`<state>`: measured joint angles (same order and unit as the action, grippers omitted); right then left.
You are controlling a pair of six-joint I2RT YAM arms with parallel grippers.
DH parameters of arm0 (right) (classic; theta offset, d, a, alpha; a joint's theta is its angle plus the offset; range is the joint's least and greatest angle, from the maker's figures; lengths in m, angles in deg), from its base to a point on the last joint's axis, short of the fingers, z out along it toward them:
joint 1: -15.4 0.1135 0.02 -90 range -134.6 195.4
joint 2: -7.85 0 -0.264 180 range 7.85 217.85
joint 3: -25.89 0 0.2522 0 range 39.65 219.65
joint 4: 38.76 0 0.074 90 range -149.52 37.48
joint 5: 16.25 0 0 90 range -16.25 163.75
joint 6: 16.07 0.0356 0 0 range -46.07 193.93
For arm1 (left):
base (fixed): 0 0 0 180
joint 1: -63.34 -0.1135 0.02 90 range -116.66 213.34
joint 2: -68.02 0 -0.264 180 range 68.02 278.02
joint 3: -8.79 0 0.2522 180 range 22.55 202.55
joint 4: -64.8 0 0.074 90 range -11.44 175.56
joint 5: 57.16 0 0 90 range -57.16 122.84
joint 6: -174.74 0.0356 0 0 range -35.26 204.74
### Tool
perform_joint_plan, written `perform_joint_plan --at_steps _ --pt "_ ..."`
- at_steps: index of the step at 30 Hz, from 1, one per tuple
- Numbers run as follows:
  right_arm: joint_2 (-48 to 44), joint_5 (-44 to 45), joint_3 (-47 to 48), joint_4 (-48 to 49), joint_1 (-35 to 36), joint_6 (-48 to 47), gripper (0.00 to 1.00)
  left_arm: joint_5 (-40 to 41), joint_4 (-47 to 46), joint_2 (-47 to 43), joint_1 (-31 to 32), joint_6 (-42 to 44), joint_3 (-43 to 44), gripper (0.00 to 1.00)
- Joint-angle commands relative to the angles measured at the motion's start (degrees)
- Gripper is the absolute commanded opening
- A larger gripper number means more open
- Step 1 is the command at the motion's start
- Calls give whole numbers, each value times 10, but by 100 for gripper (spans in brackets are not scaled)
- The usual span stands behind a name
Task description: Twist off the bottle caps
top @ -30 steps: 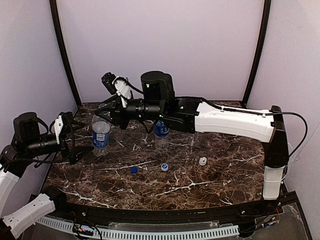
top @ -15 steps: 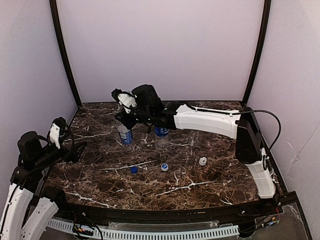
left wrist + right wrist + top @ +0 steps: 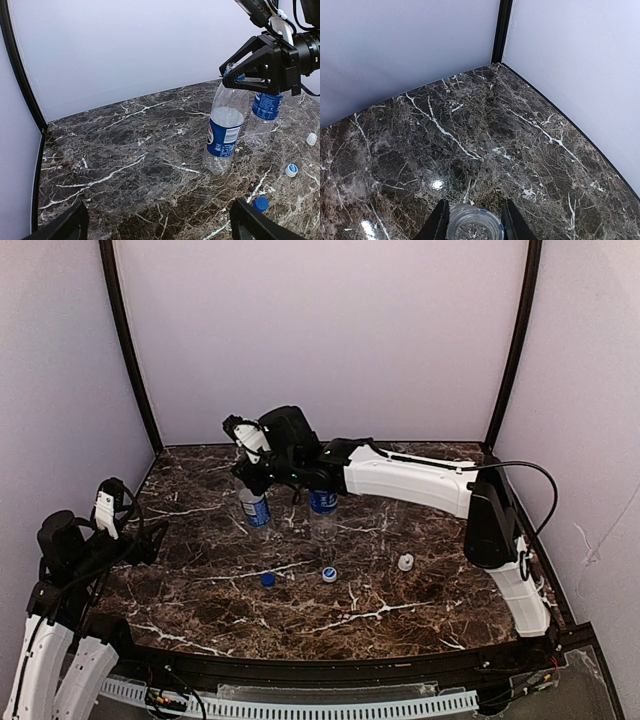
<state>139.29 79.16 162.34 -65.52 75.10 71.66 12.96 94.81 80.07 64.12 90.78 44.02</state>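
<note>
My right gripper (image 3: 246, 478) reaches to the back left and is shut on the open neck of a blue-labelled bottle (image 3: 255, 510). In the right wrist view its fingers (image 3: 440, 222) flank the open mouth (image 3: 473, 230). The bottle (image 3: 225, 127) leans, with its base on the table. A second labelled bottle (image 3: 322, 506) stands just right of it, and a plain bottle (image 3: 289, 107) stands behind that. A dark blue cap (image 3: 267, 579), a white cap (image 3: 329, 574) and another white cap (image 3: 405, 562) lie loose on the table. My left gripper (image 3: 150, 532) is open and empty at the far left.
The dark marble table (image 3: 420, 610) has purple walls at the back and on both sides, with black corner posts (image 3: 128, 350). The right arm's white link (image 3: 410, 480) spans the back of the table above the bottles.
My right gripper has carried the labelled bottle from the left toward the back centre, beside the second bottle. My left arm has drawn back to the left and lower.
</note>
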Motion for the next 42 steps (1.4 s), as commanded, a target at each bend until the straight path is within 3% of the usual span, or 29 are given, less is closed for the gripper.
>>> perform_joint_plan --at_steps 1,3,9,12,18,20,21,28,32,36,42 --pt "-1 -6 -5 -12 -10 20 0 1 -15 -5 -6 -18 -10 99" --pt "0 -11 -9 -12 -12 23 0 1 -14 -4 -6 -19 -10 99" --pt "-4 -10 -9 -12 -12 22 48 -2 -15 3 -6 -20 -11 99" --pt "-10 -12 -7 -12 -12 17 58 -5 -17 4 -6 -20 -12 99" --pt "-23 -16 -4 -7 -12 7 69 -10 -17 7 -6 -21 -13 100" --pt "-27 -15 -3 -7 -12 1 83 -10 -17 7 -6 -21 -13 100" --pt "-29 -16 -1 -7 -12 -3 96 -10 -17 7 -6 -21 -13 100" --pt "-71 -6 25 -8 -19 -20 99 -5 -17 9 -6 -22 -13 100" --pt "-132 30 -7 -12 -68 9 99 3 -17 10 -6 -22 -13 100" --pt "-230 63 -114 -37 -150 67 99 13 -15 8 -6 -21 -14 100" --pt "-448 74 -397 -43 -301 164 99 31 -15 7 -21 -21 -14 100"
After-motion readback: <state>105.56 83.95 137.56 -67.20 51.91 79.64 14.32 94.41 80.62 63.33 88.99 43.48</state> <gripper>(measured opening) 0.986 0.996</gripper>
